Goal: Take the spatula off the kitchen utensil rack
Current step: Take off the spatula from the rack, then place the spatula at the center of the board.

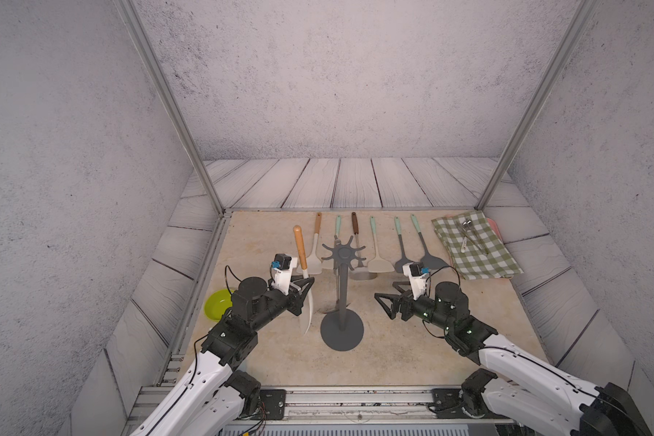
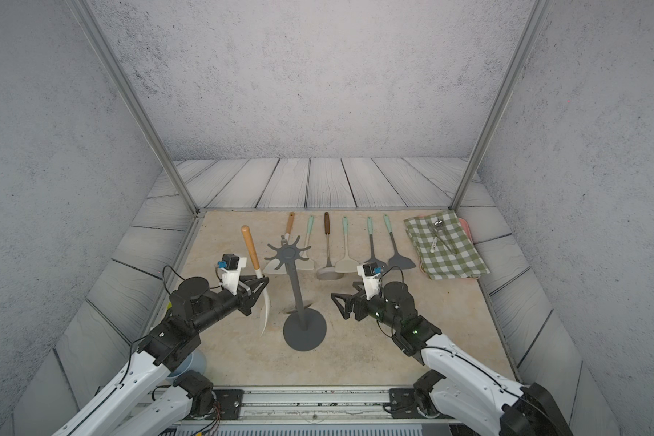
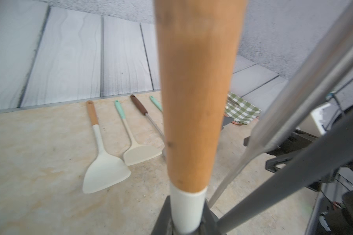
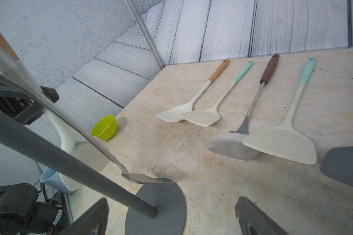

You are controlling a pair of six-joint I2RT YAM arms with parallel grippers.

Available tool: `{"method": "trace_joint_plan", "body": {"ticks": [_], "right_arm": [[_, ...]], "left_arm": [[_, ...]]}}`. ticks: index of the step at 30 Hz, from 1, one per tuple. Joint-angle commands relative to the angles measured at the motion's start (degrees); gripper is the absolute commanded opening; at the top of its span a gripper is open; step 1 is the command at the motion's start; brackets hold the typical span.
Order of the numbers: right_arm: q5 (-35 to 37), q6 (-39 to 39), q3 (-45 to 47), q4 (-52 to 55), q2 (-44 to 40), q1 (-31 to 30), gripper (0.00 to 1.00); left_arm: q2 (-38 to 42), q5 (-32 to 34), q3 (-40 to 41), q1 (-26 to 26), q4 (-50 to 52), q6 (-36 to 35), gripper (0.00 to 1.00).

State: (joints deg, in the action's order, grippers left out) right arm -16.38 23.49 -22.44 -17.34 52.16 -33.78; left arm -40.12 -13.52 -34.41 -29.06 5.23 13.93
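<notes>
The kitchen utensil rack [image 1: 343, 252] [image 2: 290, 252] stands mid-table on its round base [image 4: 163, 203]. Left of it, apart from the prongs, a spatula [image 1: 300, 245] [image 2: 250, 245] with wooden handle [image 3: 194, 101] and cream blade [image 4: 73, 142] is held upright. My left gripper [image 1: 306, 282] [image 3: 186, 222] is shut on its cream neck. A thin metal utensil [image 4: 102, 148] [image 3: 293, 97] hangs from the rack beside the pole. Right of the pole, my right gripper [image 1: 386, 291] [image 4: 171, 221] is open with nothing in it, well above the table.
Several spatulas [image 1: 374, 260] lie in a row at the back of the table. A green checked cloth [image 1: 476, 249] with spoons is at the back right. A lime bowl [image 1: 218, 304] sits at the left edge, a light blue cup [image 4: 51, 181] near the left arm.
</notes>
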Motion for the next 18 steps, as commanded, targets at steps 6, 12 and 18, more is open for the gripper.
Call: {"method": "trace_joint_plan", "body": {"ticks": [6,12,18], "right_arm": [[9.9,-1.1,2.4,2.5,-2.7,0.0,0.99],[10.3,-1.2,2.1,2.3,-1.2,0.0,0.99],[11.1,-1.3,2.2,2.8,-1.9,0.1,0.99]], "left_arm": [[-12.3,18.2,-12.8,0.4,10.1,-2.5,0.0],[-25.0,21.5,-23.7,3.8,16.0,-3.2,0.0],[-36.3,21.0,-35.1,8.5,23.2,-1.8,0.0]]}}
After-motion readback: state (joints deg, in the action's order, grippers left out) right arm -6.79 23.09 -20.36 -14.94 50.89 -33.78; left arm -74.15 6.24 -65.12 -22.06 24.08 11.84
